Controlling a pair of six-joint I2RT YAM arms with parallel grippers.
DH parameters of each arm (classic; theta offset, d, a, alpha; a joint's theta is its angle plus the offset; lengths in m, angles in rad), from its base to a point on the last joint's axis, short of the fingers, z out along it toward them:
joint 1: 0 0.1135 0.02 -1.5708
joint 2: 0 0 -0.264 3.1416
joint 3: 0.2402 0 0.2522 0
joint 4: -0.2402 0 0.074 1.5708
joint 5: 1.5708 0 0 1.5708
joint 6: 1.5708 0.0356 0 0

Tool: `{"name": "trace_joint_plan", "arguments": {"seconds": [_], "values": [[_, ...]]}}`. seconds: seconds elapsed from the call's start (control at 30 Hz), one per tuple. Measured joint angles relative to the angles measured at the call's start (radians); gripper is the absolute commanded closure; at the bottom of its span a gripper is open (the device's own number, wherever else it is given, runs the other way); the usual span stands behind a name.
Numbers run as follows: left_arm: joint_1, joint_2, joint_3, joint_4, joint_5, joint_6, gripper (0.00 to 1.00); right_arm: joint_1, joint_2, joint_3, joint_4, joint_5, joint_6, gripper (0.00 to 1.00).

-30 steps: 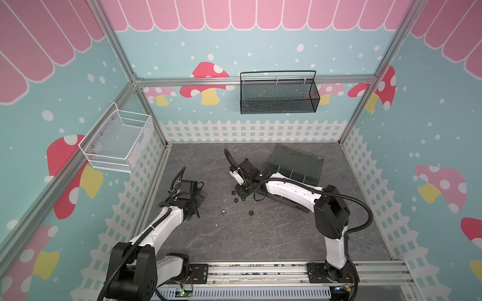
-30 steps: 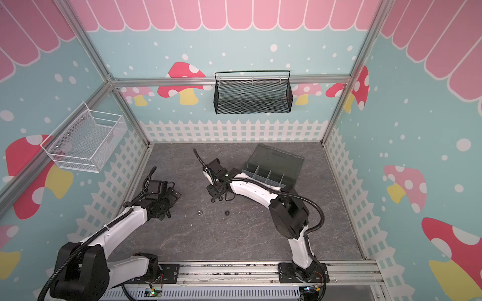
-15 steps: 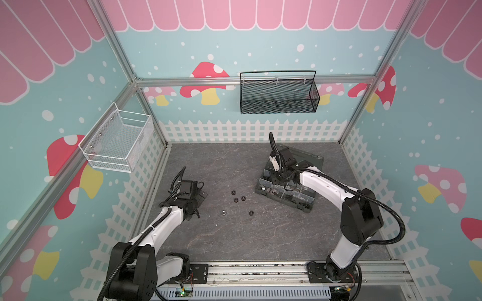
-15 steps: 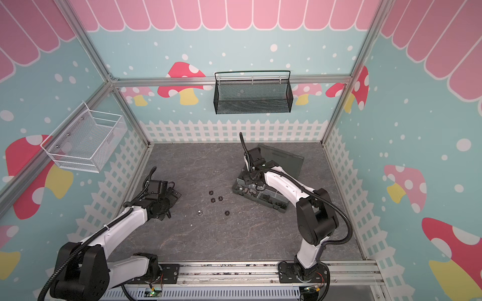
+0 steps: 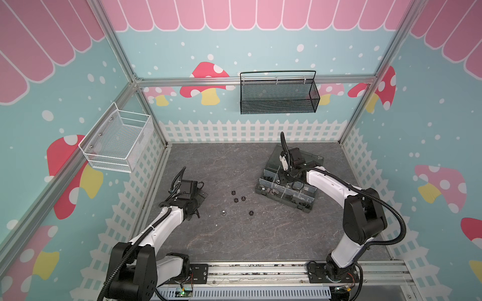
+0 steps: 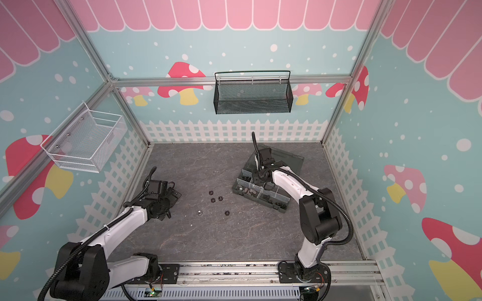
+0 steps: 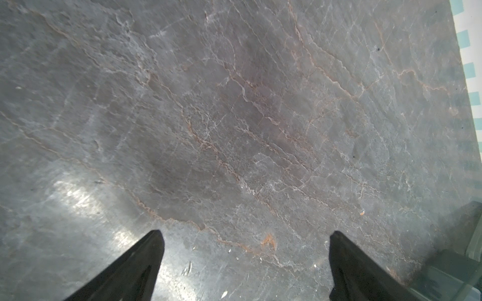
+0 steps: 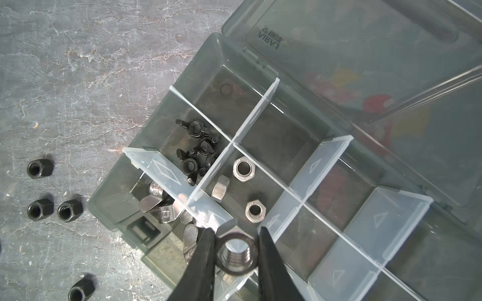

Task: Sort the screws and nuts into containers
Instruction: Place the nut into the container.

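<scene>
The right arm (image 5: 326, 182) has swung from the loose black nuts (image 5: 243, 198) to the organizer box (image 8: 198, 67), jaws clamped on a silver nut (image 8: 236, 254), bore upright, above a divider (image 8: 206, 208). Dropped here, it could glance off into the wing-piece cell (image 8: 114, 198). Left jaws gape, empty, over the desk (image 7: 234, 104).

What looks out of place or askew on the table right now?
The organizer box sits skewed to the edges of the table, lid open. Five nuts lie loose beside it: four black nuts, one silver nut. No damage shows.
</scene>
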Motion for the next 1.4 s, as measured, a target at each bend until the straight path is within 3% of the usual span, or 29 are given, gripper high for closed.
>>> {"name": "trace_joint_plan", "arguments": {"seconds": [0.63,1.1,1.4], "values": [[0.0,0.018,0.007,0.0,0.002,0.0,0.0,-0.008,0.057,-0.002,0.009,-0.014,0.003,0.61],[0.0,0.016,0.007,0.0,0.001,0.0,0.0,0.003,-0.05,-0.051,0.011,-0.004,0.003,0.56],[0.006,-0.002,0.007,-0.014,-0.003,0.004,0.0,0.185,-0.101,-0.039,0.016,0.027,0.003,0.52]]}}
